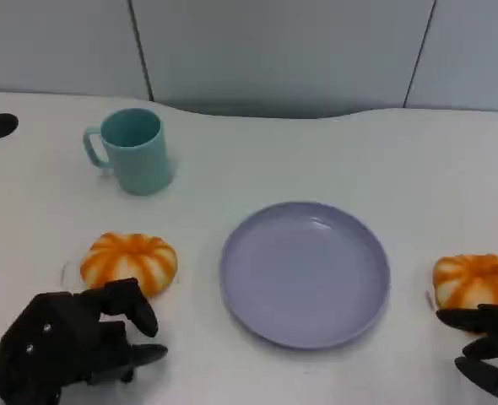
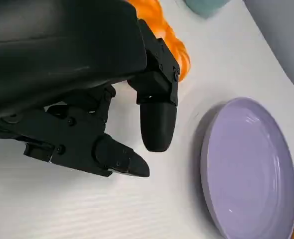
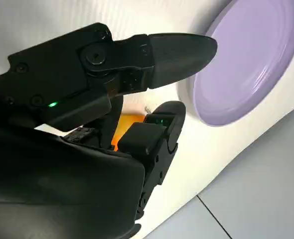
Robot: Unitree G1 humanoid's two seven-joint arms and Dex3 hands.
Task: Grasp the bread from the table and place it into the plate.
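Black left hand is hovering with fingers nearly closed, holding nothing, just short of one orange bread. Right hand is gaping beside another bread. Lilac plate is sitting between them.

The round lavender plastic plate shines softly glossy. The teal plastic mug looks smooth and matt. The white table is matt, finely grained. Both orange-striped bread rolls look matt.
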